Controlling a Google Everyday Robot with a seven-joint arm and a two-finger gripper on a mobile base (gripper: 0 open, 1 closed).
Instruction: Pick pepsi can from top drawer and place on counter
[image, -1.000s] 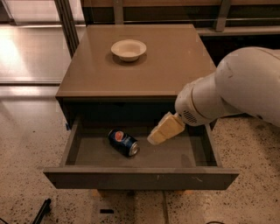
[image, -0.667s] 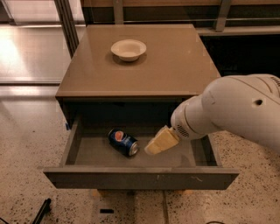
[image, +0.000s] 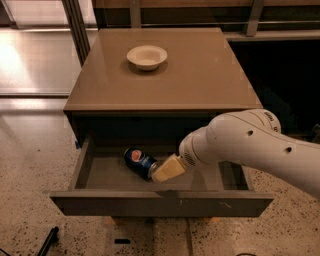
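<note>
Sitting inside top drawer (image: 160, 203), gripper (image: 167, 170) meets pepsi can (image: 138, 160) just to its left; open or closed, can't tell.

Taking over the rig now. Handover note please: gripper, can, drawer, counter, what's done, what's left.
Gripper: down inside the open drawer, at the can's right end. Grasp not confirmed.
Can: on its side on the drawer floor, left of centre.
Counter: a bowl sits near the back; no can on it.
Done: drawer open, gripper at the can.
Left: grasp the can, lift it out, set it on the counter.
</note>
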